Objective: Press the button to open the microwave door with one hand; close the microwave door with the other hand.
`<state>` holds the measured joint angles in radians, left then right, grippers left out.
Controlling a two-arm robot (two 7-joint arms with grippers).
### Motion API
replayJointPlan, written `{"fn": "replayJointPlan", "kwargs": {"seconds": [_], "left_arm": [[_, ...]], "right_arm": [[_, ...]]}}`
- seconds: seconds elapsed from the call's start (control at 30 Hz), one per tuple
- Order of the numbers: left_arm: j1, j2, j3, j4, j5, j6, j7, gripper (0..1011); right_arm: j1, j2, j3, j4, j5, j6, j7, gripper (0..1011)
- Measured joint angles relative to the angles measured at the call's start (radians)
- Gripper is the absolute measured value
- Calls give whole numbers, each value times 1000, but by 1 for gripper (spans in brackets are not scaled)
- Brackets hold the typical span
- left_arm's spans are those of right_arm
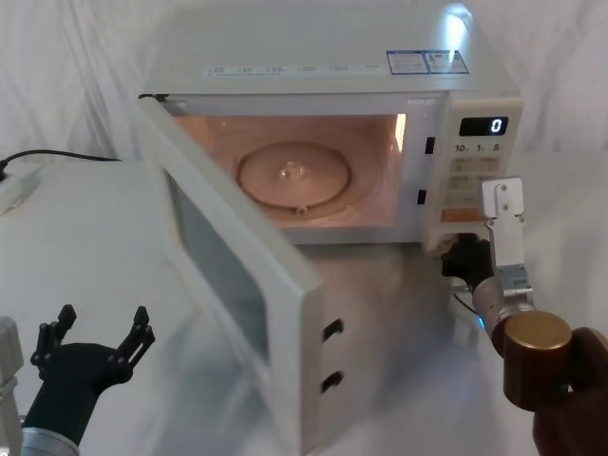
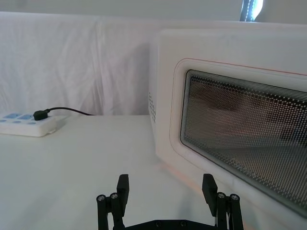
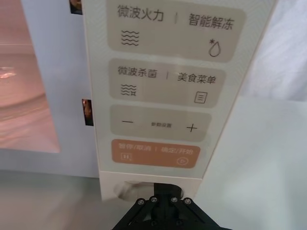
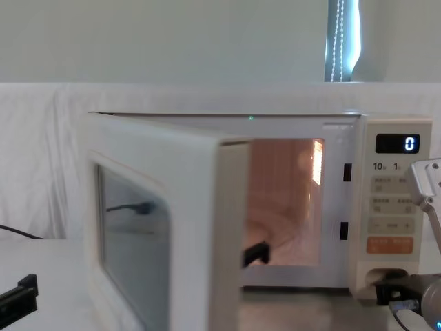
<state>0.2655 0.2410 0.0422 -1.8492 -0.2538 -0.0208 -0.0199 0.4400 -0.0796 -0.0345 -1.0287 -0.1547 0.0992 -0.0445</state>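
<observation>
The cream microwave (image 1: pixel 323 66) stands at the back of the table with its inside lit. The microwave door (image 1: pixel 237 285) hangs open, swung out to the left toward me; its mesh window (image 2: pixel 244 139) is close in front of the left wrist camera. My left gripper (image 1: pixel 103 328) is open, low at the front left, just outside the door's outer face (image 2: pixel 166 187). My right gripper (image 1: pixel 463 256) is shut, its tips against the foot of the control strip. There the wide cream button (image 3: pixel 125 190) shows partly behind the black fingers (image 3: pixel 163 191).
A white power strip (image 2: pixel 26 123) with a black cable lies at the far left. The orange button (image 3: pixel 155 153) sits just above the cream one, and the display (image 1: pixel 483 125) reads 0. A glass turntable (image 1: pixel 293 176) lies inside. White cloth hangs behind the table.
</observation>
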Motion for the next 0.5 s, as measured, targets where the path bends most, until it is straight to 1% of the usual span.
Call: {"fn": "replayJointPlan", "kwargs": {"seconds": [0.1,0.5], "left_arm": [[0,0,0,0,0,0,0,1001],[0,0,0,0,0,0,0,1001]], "right_arm": [[-7,4,-4,-14,0,9,10,0],[-57,24,-22,-118,7,88,67,0]]}}
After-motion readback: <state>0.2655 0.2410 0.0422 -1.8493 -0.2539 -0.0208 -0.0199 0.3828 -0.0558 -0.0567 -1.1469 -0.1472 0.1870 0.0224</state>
